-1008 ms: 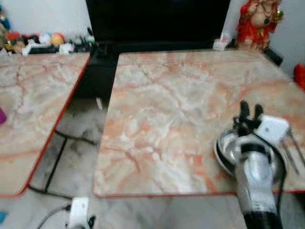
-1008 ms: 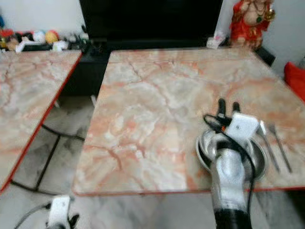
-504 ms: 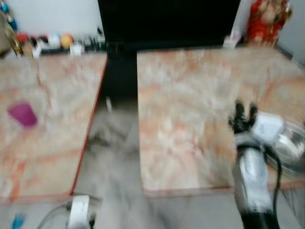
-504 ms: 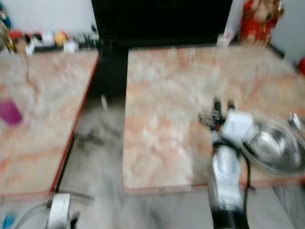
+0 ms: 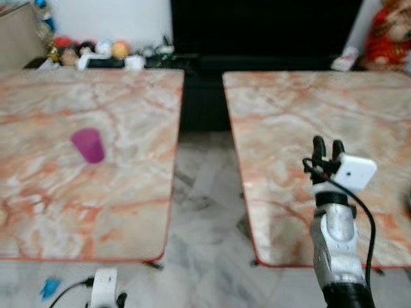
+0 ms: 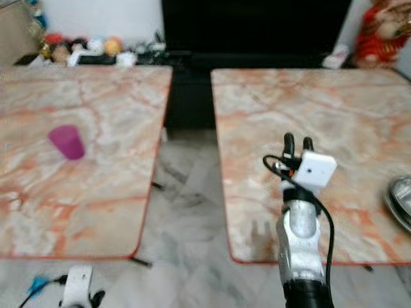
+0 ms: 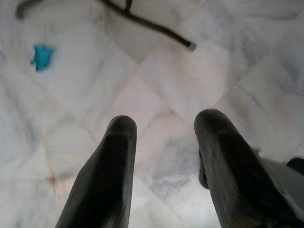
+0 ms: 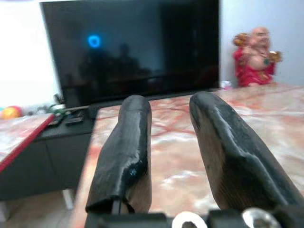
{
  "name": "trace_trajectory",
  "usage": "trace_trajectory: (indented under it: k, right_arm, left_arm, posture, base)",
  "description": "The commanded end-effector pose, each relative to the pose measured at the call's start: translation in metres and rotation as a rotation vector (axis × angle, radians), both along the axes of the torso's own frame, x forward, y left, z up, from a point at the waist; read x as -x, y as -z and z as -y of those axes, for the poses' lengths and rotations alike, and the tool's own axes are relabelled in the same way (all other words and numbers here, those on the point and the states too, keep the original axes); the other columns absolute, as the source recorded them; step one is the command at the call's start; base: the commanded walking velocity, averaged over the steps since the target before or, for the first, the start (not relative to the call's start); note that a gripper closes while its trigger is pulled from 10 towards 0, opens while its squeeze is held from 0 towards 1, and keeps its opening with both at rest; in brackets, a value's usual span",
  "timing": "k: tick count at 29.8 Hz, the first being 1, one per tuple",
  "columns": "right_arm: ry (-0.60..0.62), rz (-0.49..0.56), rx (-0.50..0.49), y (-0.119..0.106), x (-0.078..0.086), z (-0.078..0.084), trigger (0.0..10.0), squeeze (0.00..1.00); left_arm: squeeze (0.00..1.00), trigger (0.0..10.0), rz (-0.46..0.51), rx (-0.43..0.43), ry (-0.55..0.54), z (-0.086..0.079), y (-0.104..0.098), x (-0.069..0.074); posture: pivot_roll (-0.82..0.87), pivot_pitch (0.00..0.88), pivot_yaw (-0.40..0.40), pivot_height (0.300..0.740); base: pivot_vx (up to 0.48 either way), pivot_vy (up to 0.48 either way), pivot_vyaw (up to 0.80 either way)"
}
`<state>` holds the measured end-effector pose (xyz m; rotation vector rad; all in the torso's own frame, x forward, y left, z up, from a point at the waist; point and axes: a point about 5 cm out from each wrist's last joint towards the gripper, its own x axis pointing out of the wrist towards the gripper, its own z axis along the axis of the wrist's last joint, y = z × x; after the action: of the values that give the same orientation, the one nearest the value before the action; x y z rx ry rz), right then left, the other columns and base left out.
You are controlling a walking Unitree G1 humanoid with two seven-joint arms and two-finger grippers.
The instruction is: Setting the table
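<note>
Left eye view: two marble-pattern counters with red edges, left counter (image 5: 38,192) at 9 o'clock, right counter (image 5: 385,128) at 3 o'clock, grey marble floor (image 5: 205,212) between them. A purple cup (image 5: 88,145) stands upright on the left counter, alone. Right gripper (image 5: 326,149) raised over the right counter's near left part, fingers slightly apart, holding nothing. Black TV (image 5: 263,25) at 12 o'clock, red figurine (image 5: 388,38) at 2 o'clock. Right eye view: same scene, plus a metal bowl (image 6: 401,199) at 3 o'clock on the right counter's edge of frame. Left wrist view: left gripper (image 7: 164,130) hangs over the floor, fingers parted, empty; blue scrap (image 7: 42,55) on the floor. Right wrist view: fingers (image 8: 128,142) apart, empty, above the counter; TV and figurine beyond. No readable writing.
</note>
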<state>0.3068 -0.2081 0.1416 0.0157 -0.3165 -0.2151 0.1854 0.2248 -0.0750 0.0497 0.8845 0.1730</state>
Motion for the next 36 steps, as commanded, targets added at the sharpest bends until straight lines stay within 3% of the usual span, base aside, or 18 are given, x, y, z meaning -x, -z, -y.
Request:
trace_trajectory:
  k: [1, 14, 25, 32, 36]
  right_arm:
    - [-0.008, 0.005, -0.001, -0.002, -0.001, -0.0039, 10.0, 0.0]
    - [-0.018, 0.003, 0.011, -0.002, -0.0018, -0.0059, 10.0, 0.0]
    - [-0.018, 0.004, 0.006, -0.0012, -0.0013, -0.006, 10.0, 0.0]
    - [-0.018, 0.002, -0.008, -0.0004, -0.0012, -0.0064, 10.0, 0.0]
    - [-0.008, -0.006, -0.015, 0.0022, -0.0002, -0.0045, 10.0, 0.0]
  left_arm:
    - [0.0, 10.0, -0.011, -0.004, -0.011, -0.0039, 0.0005, 0.0024]
    - [0.0, 10.0, -0.018, -0.001, -0.014, -0.0043, 0.0015, 0.0044]
    - [0.0, 10.0, -0.016, -0.002, -0.012, -0.004, 0.0013, 0.0038]
    - [0.0, 10.0, -0.014, -0.003, -0.014, -0.0043, 0.0009, 0.0034]
    - [0.0, 10.0, -0.012, -0.01, -0.01, -0.0047, 0.0006, 0.0031]
  posture:
    - [0.03, 0.0, -0.015, 0.74]
    - [0.03, 0.0, -0.015, 0.74]
    - [0.03, 0.0, -0.013, 0.74]
    - [0.03, 0.0, -0.014, 0.74]
    - [0.03, 0.0, -0.015, 0.74]
  base:
    - [0.0, 0.315, 0.0]
    - [0.0, 0.396, 0.0]
    - [0.0, 0.48, 0.71]
    - [0.0, 0.48, 0.0]
    - [0.0, 0.065, 0.0]
